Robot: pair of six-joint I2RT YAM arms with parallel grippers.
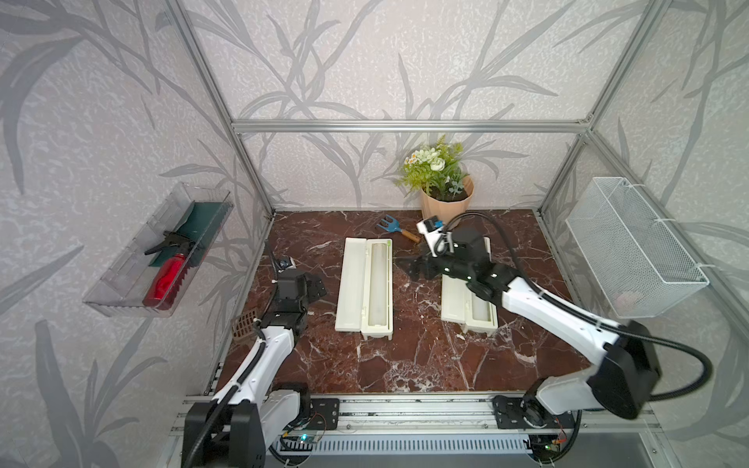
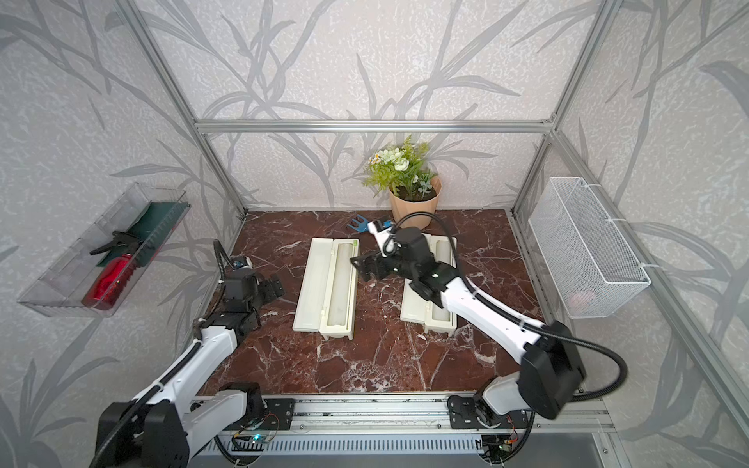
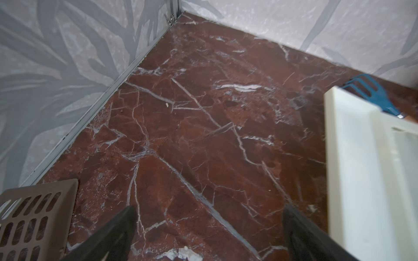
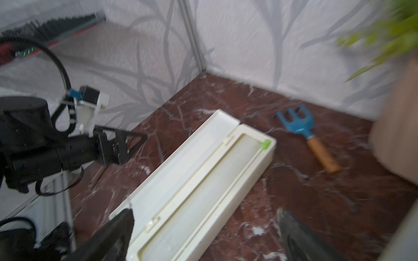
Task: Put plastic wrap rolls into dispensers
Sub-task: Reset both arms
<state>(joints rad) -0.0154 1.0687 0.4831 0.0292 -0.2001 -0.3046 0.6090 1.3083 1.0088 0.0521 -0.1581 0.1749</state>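
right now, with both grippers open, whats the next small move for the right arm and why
Probably draw the right gripper up and back, clear of the dispenser under the right arm. Its jaws are open and empty. One roll lies in the middle dispenser, and a second roll shows in the tray below the arm, so nothing seems left to load. Both lids lie open.

We note pale walls point(image 1: 364, 60) papered with grey leaf shapes on three sides. A silver metal frame point(image 1: 405, 126) runs up the corners and across the back. The bench point(image 1: 405, 364) is dark red marble with white veins. A clear shelf point(image 1: 117, 283) hangs on the left wall, a white wire basket point(image 1: 632, 251) on the right. Light soft, even.
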